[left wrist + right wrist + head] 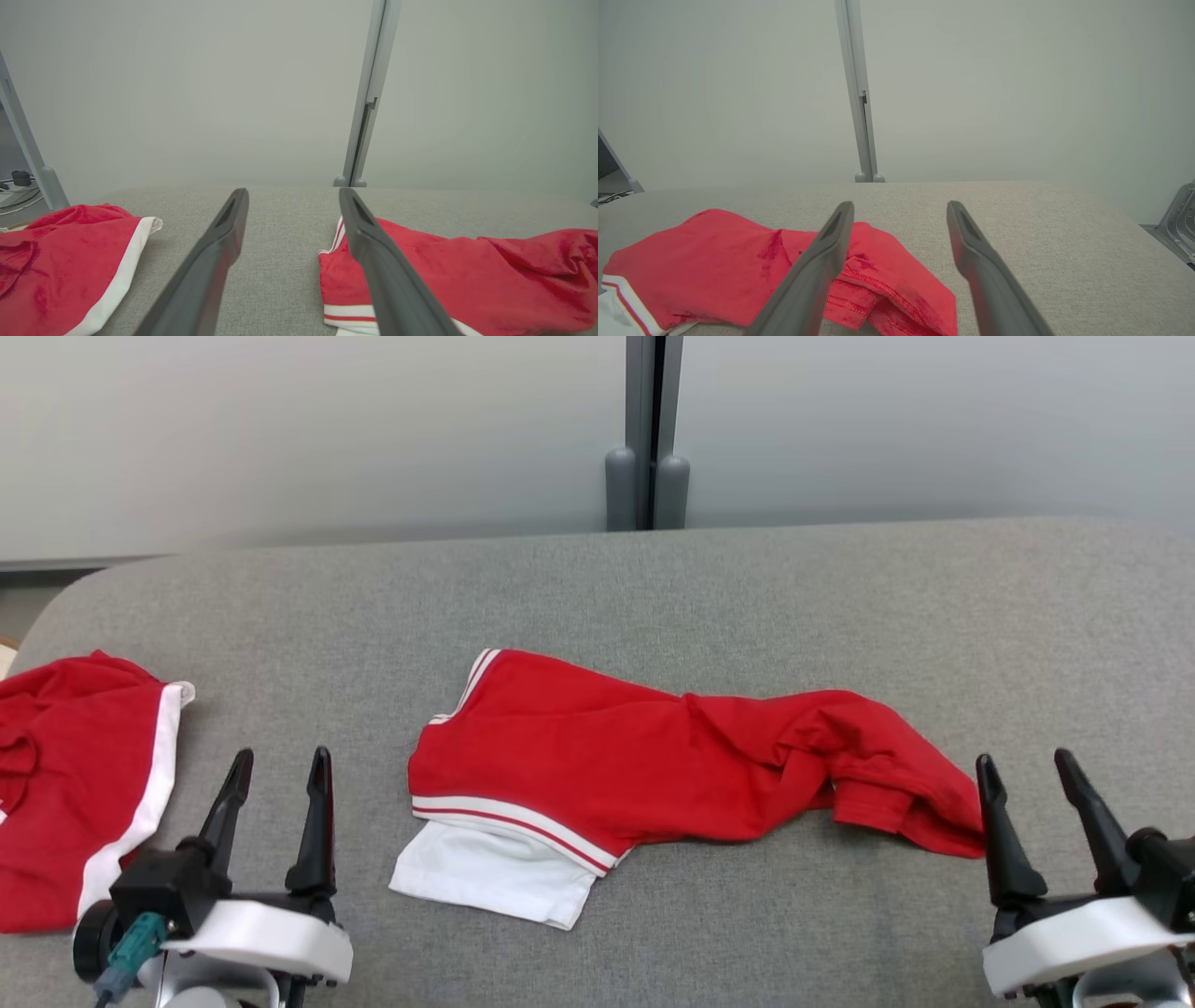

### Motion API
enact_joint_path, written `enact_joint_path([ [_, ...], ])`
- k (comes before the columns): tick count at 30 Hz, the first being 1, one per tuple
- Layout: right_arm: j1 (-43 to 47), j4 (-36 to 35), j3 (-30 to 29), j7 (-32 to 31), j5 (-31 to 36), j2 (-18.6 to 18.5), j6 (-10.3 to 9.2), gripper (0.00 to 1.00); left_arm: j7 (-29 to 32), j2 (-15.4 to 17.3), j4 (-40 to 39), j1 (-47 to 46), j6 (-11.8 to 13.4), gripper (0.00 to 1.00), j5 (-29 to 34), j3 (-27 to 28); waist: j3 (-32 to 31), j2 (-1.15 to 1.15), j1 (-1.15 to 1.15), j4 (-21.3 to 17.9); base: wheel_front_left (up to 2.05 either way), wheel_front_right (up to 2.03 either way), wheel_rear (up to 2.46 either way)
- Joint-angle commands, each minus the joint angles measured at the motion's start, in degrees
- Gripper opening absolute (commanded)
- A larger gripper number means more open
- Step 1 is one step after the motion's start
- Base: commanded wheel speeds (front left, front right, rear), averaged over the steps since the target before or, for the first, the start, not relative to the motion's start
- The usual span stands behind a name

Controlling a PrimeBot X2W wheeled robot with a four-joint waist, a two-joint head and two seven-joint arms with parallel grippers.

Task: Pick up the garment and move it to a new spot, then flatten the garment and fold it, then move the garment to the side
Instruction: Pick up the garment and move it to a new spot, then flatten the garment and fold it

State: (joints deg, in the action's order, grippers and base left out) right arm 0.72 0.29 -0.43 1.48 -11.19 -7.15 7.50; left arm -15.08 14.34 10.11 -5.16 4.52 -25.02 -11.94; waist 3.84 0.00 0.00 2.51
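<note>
Black fingers of the left gripper [283, 754] stand at the near left, pointing away from the robot, with a gap between them and nothing in that gap. At the near right, the right gripper [1022, 758] looks the same: its two fingers are spread apart and hold nothing. Both are held well above the grey, cloth-covered table [747, 588]. Between the two grippers, a little farther out, lies the red garment [644, 756], stretched from left to right. Its left end is smooth, with white stripes along the edge and a white piece [485, 873] sticking out from under it on the near side. Its right end is bunched up and wrinkly. The tip of that end lies lower than the right gripper's inner finger, and they do not touch. One other red cloth [65, 784] with a white band lies at the left edge of the table, just beside the left gripper. Behind the table, a grey post [644, 448] stands in front of a pale wall [280, 429].
</note>
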Motion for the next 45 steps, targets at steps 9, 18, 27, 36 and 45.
enact_joint_path([
  [9, 4.89, -1.58, 0.35, -1.64, 0.06, -0.37, -0.02, 1.0, -0.1, 0.81, 0.13, 4.47, 0.46, 1.0, 1.99, -0.6, -4.55, 0.0, 0.0, -0.17, 0.0, 0.0, 0.0],
  [18, 5.11, -2.4, -0.12, -2.28, 0.15, -0.28, -0.02, 1.0, 0.16, 0.95, 0.0, 4.64, 1.16, 1.0, 1.87, -0.82, -5.02, 0.0, 0.0, -0.2, 0.0, 0.0, 0.0],
  [27, 4.4, -1.97, -0.42, -2.39, -0.05, -0.33, -0.02, 1.0, 0.6, 0.98, 0.28, 4.02, 1.65, 1.0, 1.8, -1.37, -5.01, 0.0, 0.0, -0.08, 0.0, 0.0, 0.0],
  [36, 4.22, 1.15, 1.83, -3.64, -0.24, -0.77, -0.02, 1.0, 1.21, 0.51, -0.19, 2.32, 1.56, 1.0, 2.62, -3.02, -3.66, 0.0, 0.0, 1.6, 0.0, 0.0, 0.0],
  [45, -1.22, 10.95, 5.59, -3.24, 0.71, -1.58, -0.02, 1.0, 0.78, -1.19, -0.7, -3.22, 0.29, 1.0, 3.87, -5.43, 2.76, 0.0, 0.0, 5.86, 0.0, 0.0, 0.0],
])
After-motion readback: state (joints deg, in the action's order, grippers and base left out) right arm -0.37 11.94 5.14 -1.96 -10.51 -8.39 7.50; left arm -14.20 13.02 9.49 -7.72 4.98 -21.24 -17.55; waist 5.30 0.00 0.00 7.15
